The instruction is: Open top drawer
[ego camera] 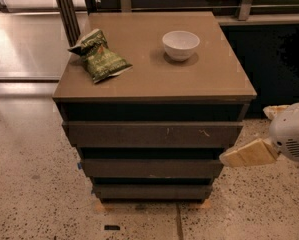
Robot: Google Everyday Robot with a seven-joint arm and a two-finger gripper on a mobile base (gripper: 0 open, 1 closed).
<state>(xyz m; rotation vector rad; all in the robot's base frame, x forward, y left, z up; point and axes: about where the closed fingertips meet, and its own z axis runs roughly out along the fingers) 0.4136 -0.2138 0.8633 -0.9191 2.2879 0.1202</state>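
Note:
The top drawer (139,135) is the widest dark grey-brown front under the cabinet top, with small pale scratches right of centre. It sits flush and shut, with a dark gap above it. My gripper (245,134) comes in from the right edge of the view, beside the right end of the top drawer. It is open and empty. Its lower beige finger (249,153) points left, level with the gap under the top drawer, and the upper one (276,111) shows just behind. I cannot tell if it touches the cabinet.
The brown cabinet top (149,79) carries a green chip bag (100,58) at the left and a white bowl (180,44) at the back right. Two narrower drawer fronts, middle (151,168) and bottom (151,191), lie below. Speckled floor (39,204) surrounds the cabinet.

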